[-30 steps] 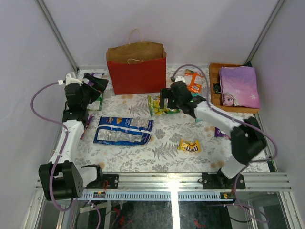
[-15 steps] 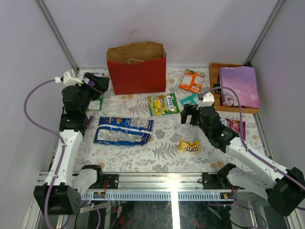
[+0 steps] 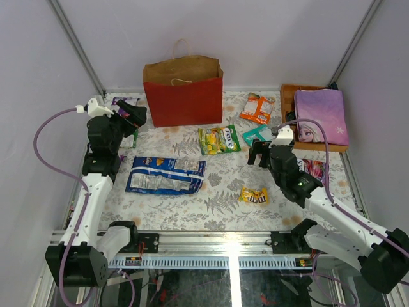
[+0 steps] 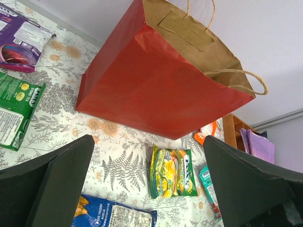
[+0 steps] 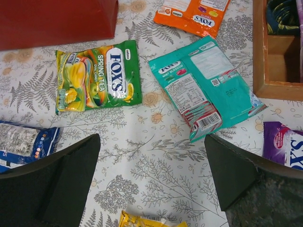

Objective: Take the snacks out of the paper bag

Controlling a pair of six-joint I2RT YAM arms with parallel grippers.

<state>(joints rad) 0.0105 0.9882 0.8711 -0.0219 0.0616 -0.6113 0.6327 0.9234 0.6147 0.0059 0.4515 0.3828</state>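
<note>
We see the paper bag [image 3: 183, 96] standing upright at the far edge of the table [image 3: 217, 208], mouth upward and brown lining showing; no view lets us tell what lies inside it. The snacks we can see all lie flat on the table outside it: the long blue bag [image 3: 166, 174] in front of the paper bag; the yellow-green packet [image 3: 219, 139] just right of that; the orange packet [image 3: 257, 107] and teal packet [image 3: 255, 133] between the paper bag and the wooden tray [image 3: 289, 89]; the small yellow packet [image 3: 254, 195] nearer the arms; the right purple packet [image 5: 284, 144] by the tray's near edge; the left purple packet [image 4: 19, 42] and green packet [image 4: 16, 111] left of the paper bag.

The tray holds a flat purple princess item [image 3: 321, 115], with something dark beside it that we cannot make out.

The left gripper [image 3: 133, 115] hovers beside the paper bag's left side, jaws spread wide with nothing between them; the right gripper [image 3: 259, 153] hangs over the table just in front of the teal packet, its jaws likewise spread and empty.
</note>
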